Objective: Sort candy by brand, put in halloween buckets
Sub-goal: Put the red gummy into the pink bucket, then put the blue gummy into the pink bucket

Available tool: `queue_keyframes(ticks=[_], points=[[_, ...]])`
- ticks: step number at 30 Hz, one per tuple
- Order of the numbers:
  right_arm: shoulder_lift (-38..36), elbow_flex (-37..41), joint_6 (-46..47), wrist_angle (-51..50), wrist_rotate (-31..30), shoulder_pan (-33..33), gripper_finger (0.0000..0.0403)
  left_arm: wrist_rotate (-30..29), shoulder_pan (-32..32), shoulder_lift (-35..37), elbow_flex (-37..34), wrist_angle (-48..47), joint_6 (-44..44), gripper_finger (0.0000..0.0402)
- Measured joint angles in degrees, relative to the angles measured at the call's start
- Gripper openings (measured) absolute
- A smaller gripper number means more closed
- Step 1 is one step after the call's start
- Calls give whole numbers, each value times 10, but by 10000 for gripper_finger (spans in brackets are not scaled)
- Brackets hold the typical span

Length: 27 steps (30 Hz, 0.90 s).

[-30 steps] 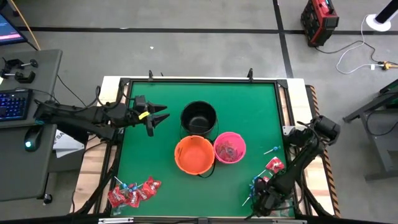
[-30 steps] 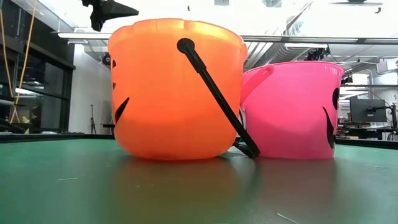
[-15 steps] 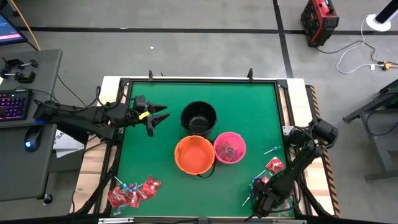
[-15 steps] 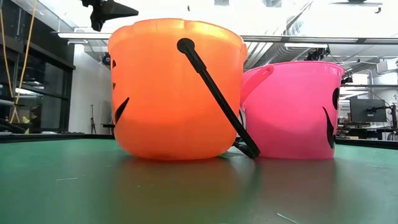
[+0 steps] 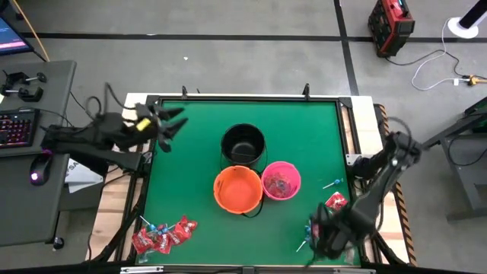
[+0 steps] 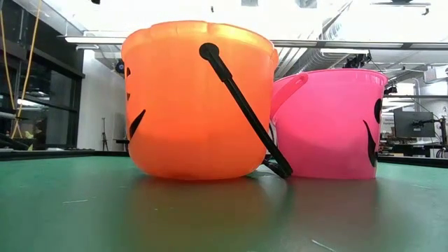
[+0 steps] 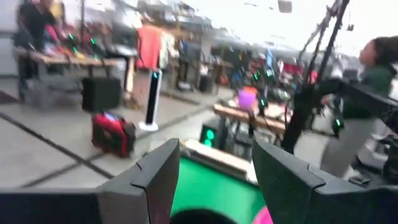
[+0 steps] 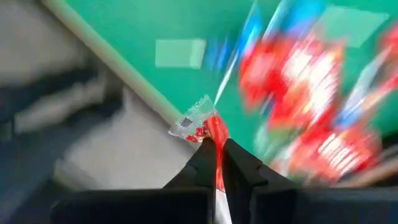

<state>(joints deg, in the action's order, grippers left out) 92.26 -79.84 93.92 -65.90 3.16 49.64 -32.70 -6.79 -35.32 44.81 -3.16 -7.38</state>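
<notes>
Three pails stood clustered at the middle of the green tabletop (image 5: pixel 319 129): the black bucket (image 5: pixel 243 143) farthest, the orange bucket (image 5: pixel 238 189) near and touching it, and the pink bucket (image 5: pixel 281 180) just right of the orange one, with small candy pieces lying inside it. In the low view the orange bucket (image 6: pixel 197 98) and pink bucket (image 6: pixel 327 122) stood side by side, the orange one's black handle (image 6: pixel 241 105) slanting down across its front. One pile of red candy packets and blue lollipops (image 5: pixel 162 234) lay at the near-left corner; a second group (image 5: pixel 332 199) lay near the right edge. The left pincer (image 5: pixel 169 124) hung over the far-left corner, its fingers (image 7: pixel 158 180) spread apart and empty. The right pincer (image 5: pixel 318 232) was at the near-right corner, closed on a red candy packet (image 8: pixel 205 127), with the blurred right-hand candy pile (image 8: pixel 305 99) beyond it.
</notes>
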Motion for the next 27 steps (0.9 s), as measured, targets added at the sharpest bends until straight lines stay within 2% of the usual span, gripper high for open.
queue_keyframes(ticks=[2, 5, 7, 8, 12, 16, 18, 22, 27], points=[[-23, -15, -20, -38, -103, -28, 2, -2, 0, 10, 3, -1, 0, 193], [-57, -17, -67, -36, -254, -84, 3, -2, 0, 16, 4, -7, -20, 193], [-69, -14, -116, -10, -318, -127, 3, 5, 0, 16, 3, -18, -43, 192], [-71, -12, -150, 7, -329, -150, 2, 12, 0, 13, 3, -24, -54, 192], [-57, -10, -282, 46, -287, -231, 3, 56, -1, -3, 3, -43, -102, 192], [-37, -9, -306, 31, -204, -288, 26, 115, -2, -22, 3, -56, -148, 192], [-29, -9, -330, 28, -183, -304, 52, 130, -7, -30, 3, -59, -161, 192], [-26, -9, -375, 45, -143, -324, 129, 130, -20, -45, 3, -61, -165, 192], [-27, -9, -413, 35, -130, -332, 218, 130, -34, -55, 3, -62, -167, 192]])
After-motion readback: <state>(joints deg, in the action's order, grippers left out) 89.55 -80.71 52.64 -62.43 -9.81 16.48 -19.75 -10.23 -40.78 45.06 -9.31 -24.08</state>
